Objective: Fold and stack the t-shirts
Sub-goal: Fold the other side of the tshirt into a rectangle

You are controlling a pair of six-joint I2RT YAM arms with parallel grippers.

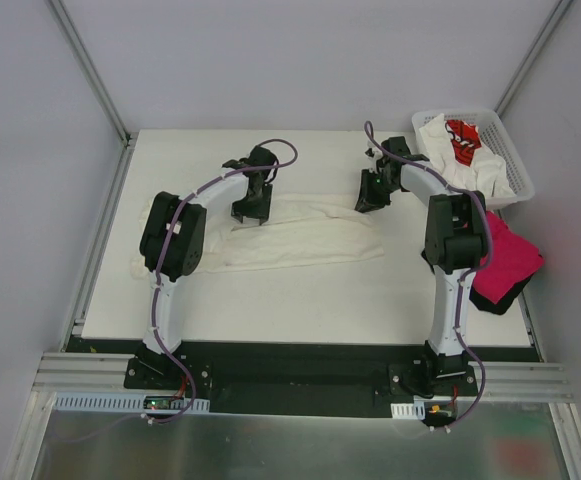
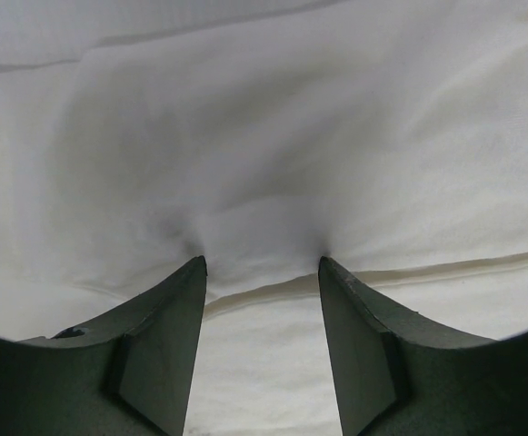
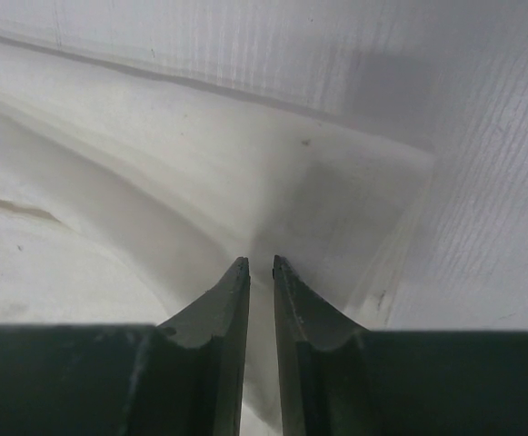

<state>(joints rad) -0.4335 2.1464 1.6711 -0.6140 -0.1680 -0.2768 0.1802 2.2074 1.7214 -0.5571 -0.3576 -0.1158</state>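
Holding cream shirts and the red-printed t-shirt [image 1: 462,138], the lattice basket [image 1: 517,165] sits at the worktop's [image 1: 320,300] far right corner. A cream t-shirt [image 1: 300,240] lies spread mid-worktop. The right gripper [image 3: 261,263] has its jaws clenched on a fold of it, while the left gripper [image 2: 262,263] has its jaws apart, tips pressing into the cloth. A magenta t-shirt [image 1: 510,252] lies at the right edge.

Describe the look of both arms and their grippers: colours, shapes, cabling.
The left arm and right arm both have white tubular links joined by bulky black joint housings. A purple cable runs along each arm. The left gripper and right gripper are black. Each has two dark, flat fingers that taper to pointed tips.
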